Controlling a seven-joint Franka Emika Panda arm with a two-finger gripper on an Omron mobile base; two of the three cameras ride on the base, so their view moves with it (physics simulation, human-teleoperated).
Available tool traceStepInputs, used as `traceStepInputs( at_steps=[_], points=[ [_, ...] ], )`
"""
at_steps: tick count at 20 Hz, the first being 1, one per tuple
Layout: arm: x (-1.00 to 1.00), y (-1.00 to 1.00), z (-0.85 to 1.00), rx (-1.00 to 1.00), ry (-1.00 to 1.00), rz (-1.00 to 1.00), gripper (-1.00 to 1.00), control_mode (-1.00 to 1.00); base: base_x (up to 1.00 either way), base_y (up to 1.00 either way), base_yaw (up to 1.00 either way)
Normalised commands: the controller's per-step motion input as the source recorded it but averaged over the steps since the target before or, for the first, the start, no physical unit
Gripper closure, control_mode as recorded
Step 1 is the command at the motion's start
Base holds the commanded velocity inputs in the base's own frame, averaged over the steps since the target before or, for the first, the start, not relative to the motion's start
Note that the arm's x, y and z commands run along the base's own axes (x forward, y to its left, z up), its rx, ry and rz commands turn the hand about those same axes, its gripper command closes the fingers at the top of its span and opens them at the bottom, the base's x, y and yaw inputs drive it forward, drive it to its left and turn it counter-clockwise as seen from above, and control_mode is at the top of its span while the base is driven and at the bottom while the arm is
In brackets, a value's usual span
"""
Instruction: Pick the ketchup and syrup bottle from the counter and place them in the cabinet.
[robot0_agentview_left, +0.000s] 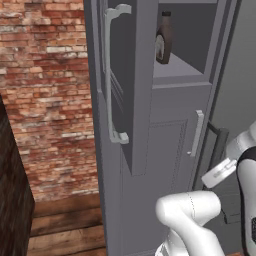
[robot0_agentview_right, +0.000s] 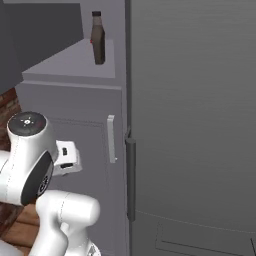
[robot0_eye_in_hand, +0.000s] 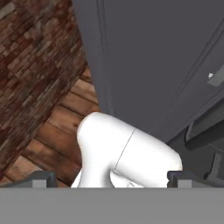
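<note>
The cabinet (robot0_agentview_left: 175, 95) is tall and dark grey, and its upper door (robot0_agentview_left: 131, 90) with a long silver bar handle (robot0_agentview_left: 110, 75) is swung open. On its inner shelf (robot0_agentview_right: 65, 62) the brown-grey syrup bottle (robot0_agentview_left: 164, 39) (robot0_agentview_right: 98, 40) stands upright, with nothing touching it. My gripper (robot0_eye_in_hand: 111, 178) is open, its two dark fingertips (robot0_eye_in_hand: 43, 177) wide apart with no object between them. It hangs low, well below the shelf, and looks down at the floor beside the cabinet. The ketchup and the counter are out of view.
Below the shelf is a shut lower door with a short silver handle (robot0_agentview_left: 197, 132) (robot0_agentview_right: 111, 139). A wide flat grey fridge (robot0_agentview_right: 195, 110) with a dark vertical handle (robot0_agentview_right: 130, 175) stands right of the cabinet. Left of it are a brick wall (robot0_agentview_left: 45, 90) and wooden floor (robot0_agentview_left: 65, 225).
</note>
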Motion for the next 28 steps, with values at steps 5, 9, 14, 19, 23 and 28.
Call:
traceStepInputs(
  at_steps=[5,9,14,19,23,28],
  points=[
    [-0.65,0.0,-0.09,-0.07,0.0,0.14,-1.0,-1.0,0.0,0.0,0.0],
    [-0.37,0.0,-0.12,-0.03,0.0,0.09,-1.0,-1.0,0.0,0.0,0.0],
    [-0.14,0.0,-0.17,0.0,0.0,0.06,-1.0,-1.0,0.0,0.0,0.0],
    [-0.03,0.0,-0.04,0.0,0.0,0.01,-1.0,1.0,-0.45,0.01,0.02],
    [0.0,0.0,0.0,0.0,0.0,0.0,-1.0,1.0,-0.97,0.04,0.0],
    [0.0,0.0,0.0,0.0,0.0,0.0,-1.0,1.0,-1.0,0.01,0.0]
  ],
)
